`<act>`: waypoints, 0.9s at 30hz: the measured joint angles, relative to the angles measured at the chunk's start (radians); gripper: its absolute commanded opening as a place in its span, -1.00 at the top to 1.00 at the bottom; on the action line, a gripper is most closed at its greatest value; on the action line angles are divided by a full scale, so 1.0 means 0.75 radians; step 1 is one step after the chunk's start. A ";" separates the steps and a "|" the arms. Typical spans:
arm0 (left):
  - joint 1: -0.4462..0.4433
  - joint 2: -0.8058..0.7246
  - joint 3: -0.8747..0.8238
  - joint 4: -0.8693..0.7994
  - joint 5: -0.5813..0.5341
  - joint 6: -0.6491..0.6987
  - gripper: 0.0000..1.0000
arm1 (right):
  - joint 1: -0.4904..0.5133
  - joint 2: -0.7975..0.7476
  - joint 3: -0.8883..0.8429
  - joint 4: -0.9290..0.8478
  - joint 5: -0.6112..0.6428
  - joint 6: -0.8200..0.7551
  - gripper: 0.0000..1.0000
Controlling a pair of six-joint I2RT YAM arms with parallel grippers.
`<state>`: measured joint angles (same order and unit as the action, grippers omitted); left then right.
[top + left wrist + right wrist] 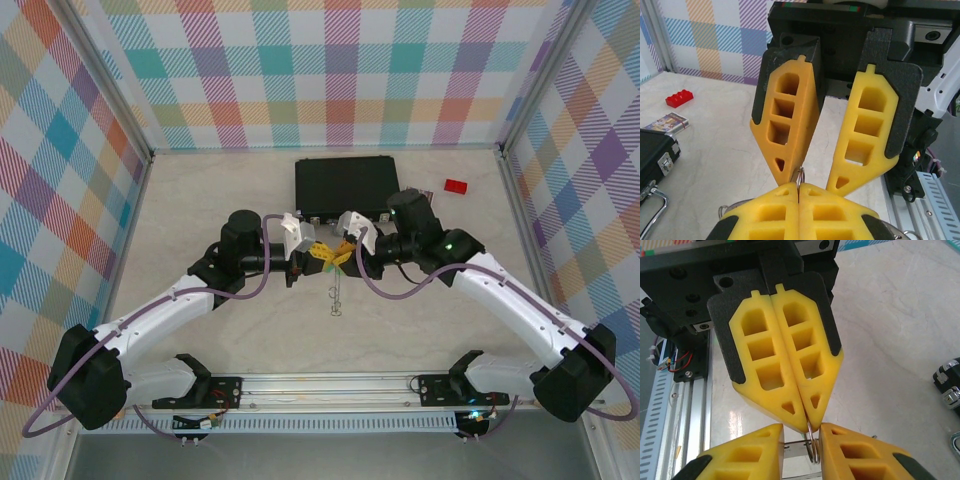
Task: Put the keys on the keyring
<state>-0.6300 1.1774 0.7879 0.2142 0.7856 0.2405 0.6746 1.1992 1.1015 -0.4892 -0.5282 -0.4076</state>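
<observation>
Case [345,183] lies on the table [200,200] at back centre. Block [456,185] sits to its right, apart from it. A small packet [666,121] lies on the table between block and case. In front of the case, left fingers [765,375] and right fingers [755,450] meet tip to tip above the table. The keyring [813,437] is pinched between the left fingers, its end reaching into the gap between the right fingers.

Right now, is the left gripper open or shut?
Shut. The left gripper has its yellow fingers pressed together, a thin metal ring pinched at their tips.
</observation>
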 measured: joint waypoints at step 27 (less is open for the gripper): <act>0.001 -0.143 -0.198 0.451 -0.179 -0.286 0.49 | 0.000 -0.174 -0.259 0.396 0.020 0.141 1.00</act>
<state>-0.6292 1.0702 0.6395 0.5522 0.6514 0.0257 0.6746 1.0683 0.9070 -0.1925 -0.5133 -0.3019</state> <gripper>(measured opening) 0.246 0.047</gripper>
